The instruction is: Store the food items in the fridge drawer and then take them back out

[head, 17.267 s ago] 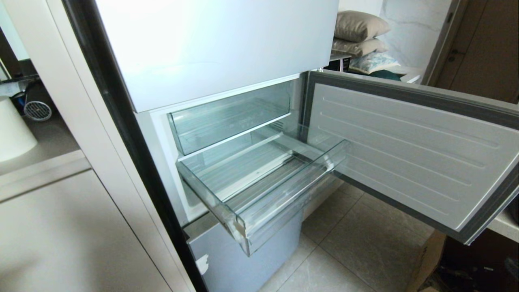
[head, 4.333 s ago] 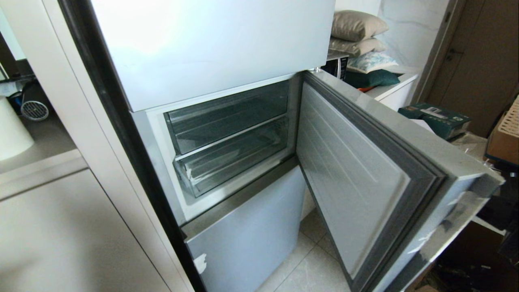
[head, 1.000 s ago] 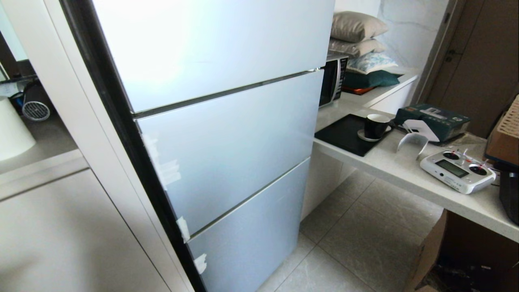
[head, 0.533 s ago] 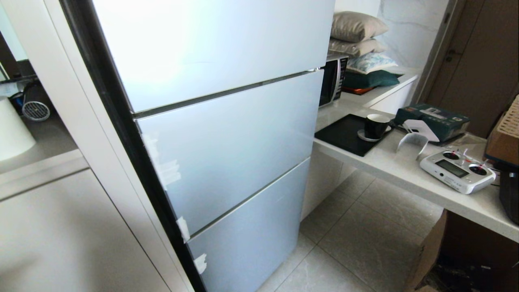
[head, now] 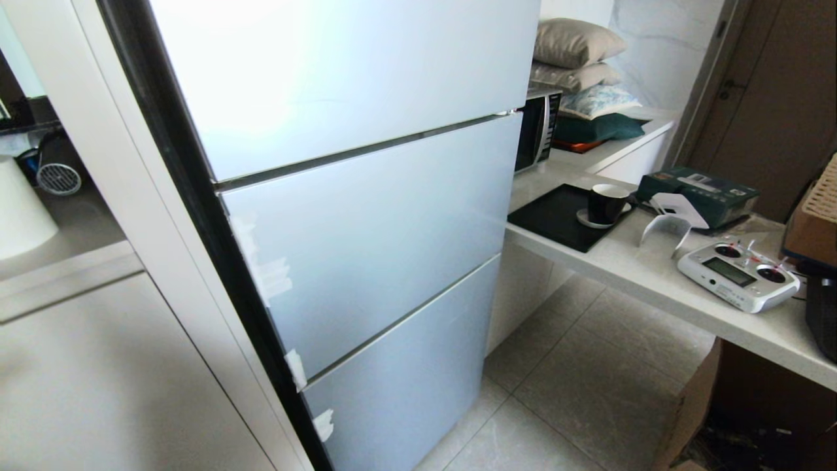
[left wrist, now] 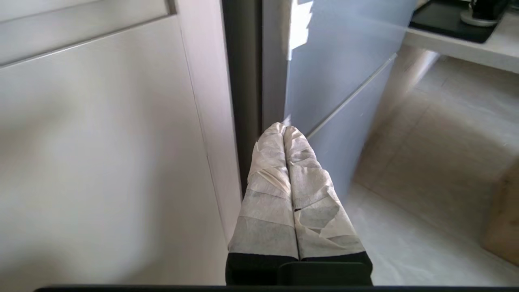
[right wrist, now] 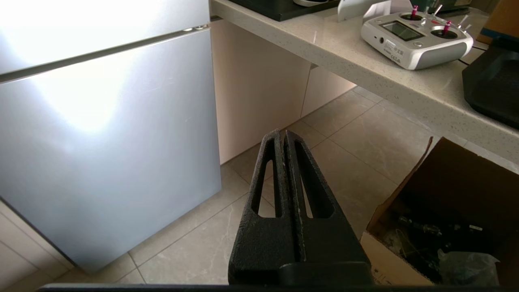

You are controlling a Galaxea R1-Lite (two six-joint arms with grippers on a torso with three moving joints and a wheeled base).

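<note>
The fridge (head: pixel 366 229) stands with all its pale blue-grey doors closed, so the fridge drawer is hidden behind them. No food items show in any view. My left gripper (left wrist: pixel 284 127), its fingers wrapped in white tape, is shut and empty, low down near the fridge's dark left edge (left wrist: pixel 243 93) beside the white cabinet (left wrist: pixel 105 142). My right gripper (right wrist: pixel 282 136), black, is shut and empty, pointing down over the tiled floor (right wrist: pixel 357 138) to the right of the fridge's lowest door (right wrist: pixel 105 154). Neither arm shows in the head view.
A stone counter (head: pixel 654 275) runs along the right with a black tray (head: pixel 556 216), a dark cup (head: pixel 605 203), a green box (head: pixel 700 190) and a white remote controller (head: pixel 739 275). A microwave (head: pixel 536 127) stands behind. An open cardboard box (right wrist: pixel 442 211) sits on the floor.
The fridge door, still open a few seconds ago, has stayed closed over the last second. The head view is unchanged since then.
</note>
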